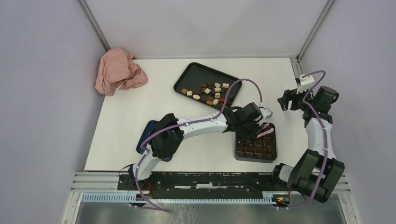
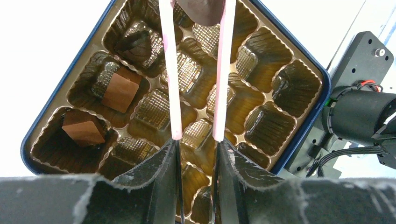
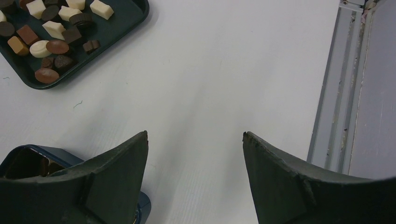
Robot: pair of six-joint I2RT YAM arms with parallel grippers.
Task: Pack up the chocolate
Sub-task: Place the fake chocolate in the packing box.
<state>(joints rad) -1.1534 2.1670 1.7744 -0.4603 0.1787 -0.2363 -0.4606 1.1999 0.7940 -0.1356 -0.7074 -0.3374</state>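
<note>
- The dark blue box sits nearest. Its brown insert holds two tan square chocolates in the left-hand cells.
- Above it, the left gripper is pinched nearly closed on the pink tongs. The tong tips clasp one dark chocolate piece over the box.
- The right gripper hangs over the table, jaws spread wide and nothing between them.
- Farther back, the black tray carries the loose chocolate — dark, tan and cream.
- A pink cloth lies crumpled at the far left.

The box insert is glossy, ribbed brown plastic; the chocolate smooth, matt; the tongs smooth pink plastic; the cloth crumpled fabric; the table matt white.
</note>
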